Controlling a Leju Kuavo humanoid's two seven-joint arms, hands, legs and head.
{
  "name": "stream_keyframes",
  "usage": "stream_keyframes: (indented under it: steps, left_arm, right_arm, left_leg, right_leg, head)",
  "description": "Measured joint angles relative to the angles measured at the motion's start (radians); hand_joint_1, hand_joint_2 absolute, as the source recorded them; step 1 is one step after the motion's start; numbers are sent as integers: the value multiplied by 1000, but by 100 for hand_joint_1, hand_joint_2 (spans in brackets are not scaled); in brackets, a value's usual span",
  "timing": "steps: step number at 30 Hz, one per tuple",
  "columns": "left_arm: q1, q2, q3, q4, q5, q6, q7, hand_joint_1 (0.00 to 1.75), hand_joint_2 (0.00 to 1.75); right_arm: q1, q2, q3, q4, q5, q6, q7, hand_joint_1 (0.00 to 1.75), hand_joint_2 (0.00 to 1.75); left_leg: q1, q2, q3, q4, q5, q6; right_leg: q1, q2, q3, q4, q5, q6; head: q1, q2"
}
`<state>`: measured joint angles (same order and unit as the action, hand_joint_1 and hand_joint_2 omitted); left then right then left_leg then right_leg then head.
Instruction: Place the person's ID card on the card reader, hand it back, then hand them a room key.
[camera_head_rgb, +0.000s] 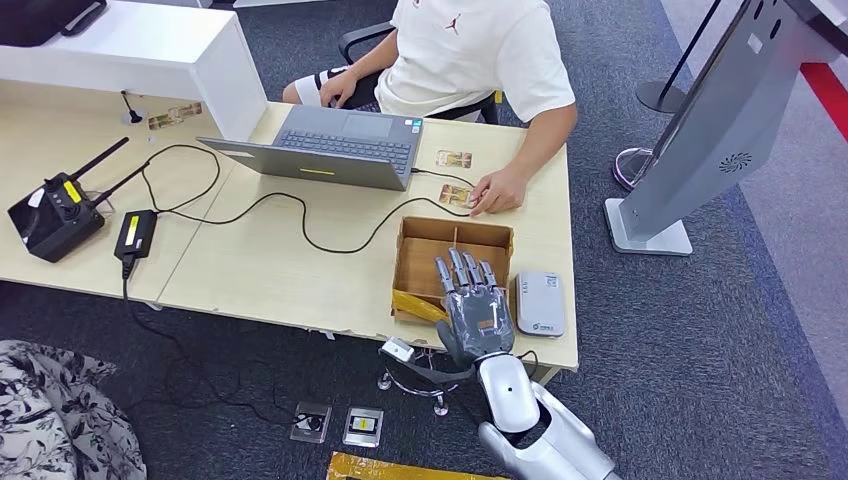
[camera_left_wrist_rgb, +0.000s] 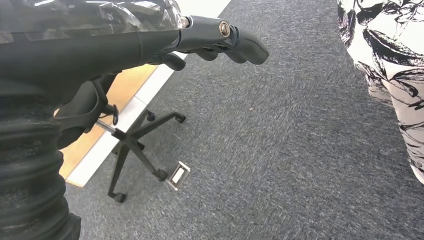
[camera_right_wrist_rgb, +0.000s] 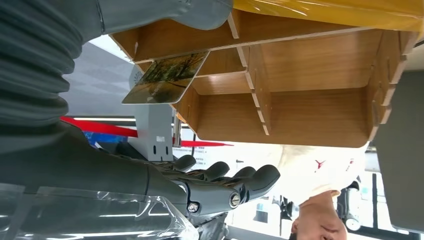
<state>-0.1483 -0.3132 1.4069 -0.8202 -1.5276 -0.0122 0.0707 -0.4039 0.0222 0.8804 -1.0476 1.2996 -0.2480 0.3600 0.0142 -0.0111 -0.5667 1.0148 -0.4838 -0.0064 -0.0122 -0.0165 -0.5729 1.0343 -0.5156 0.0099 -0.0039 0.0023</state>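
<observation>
My right hand (camera_head_rgb: 474, 306) hovers flat over a partitioned wooden box (camera_head_rgb: 418, 262) at the table's front edge, fingers straight and apart, holding nothing. In the right wrist view a picture-printed card (camera_right_wrist_rgb: 165, 79) leans in a box compartment (camera_right_wrist_rgb: 310, 100) close to my thumb, well apart from my fingers (camera_right_wrist_rgb: 235, 182); I cannot tell if the thumb touches it. The grey card reader (camera_head_rgb: 540, 303) lies just right of the box. Across the table, the seated person's hand (camera_head_rgb: 499, 190) rests on a card (camera_head_rgb: 455, 195); another card (camera_head_rgb: 453, 158) lies beyond it. My left hand (camera_left_wrist_rgb: 150, 45) hangs over the carpet, holding nothing.
An open laptop (camera_head_rgb: 335, 147) sits behind the box, its black cable (camera_head_rgb: 300, 215) looping towards a power brick (camera_head_rgb: 134, 234). A black radio controller (camera_head_rgb: 55, 215) is at the far left. A grey kiosk stand (camera_head_rgb: 700, 140) rises to the right. A chair base (camera_left_wrist_rgb: 132, 145) stands under the table.
</observation>
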Motion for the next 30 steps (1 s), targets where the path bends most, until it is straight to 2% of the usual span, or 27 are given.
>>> stream_keyframes:
  steps: [8, 19, 30]
  left_arm:
    - [-2, 0, 0, 0, -6, 0, 10, 0, 175]
    - [0, 0, -2, 0, -3, 0, 72, 0, 175]
    - [7, 0, -4, 1, 35, 0, 30, 0, 175]
  right_arm:
    - [0, 0, -4, 14, -1, -5, 5, 0, 175]
    - [-1, 0, -14, 37, -9, -14, 16, 0, 175]
    - [-16, 1, -42, 64, -15, -36, 35, 0, 175]
  left_leg:
    - [0, 0, 0, 0, 0, 0]
    - [0, 0, 0, 0, 0, 0]
    - [0, 1, 0, 0, 0, 0]
  right_leg:
    - [0, 0, 0, 0, 0, 0]
    - [0, 0, 0, 0, 0, 0]
    - [0, 1, 0, 0, 0, 0]
  head:
    - [0, 0]
    - [0, 0]
    - [0, 0]
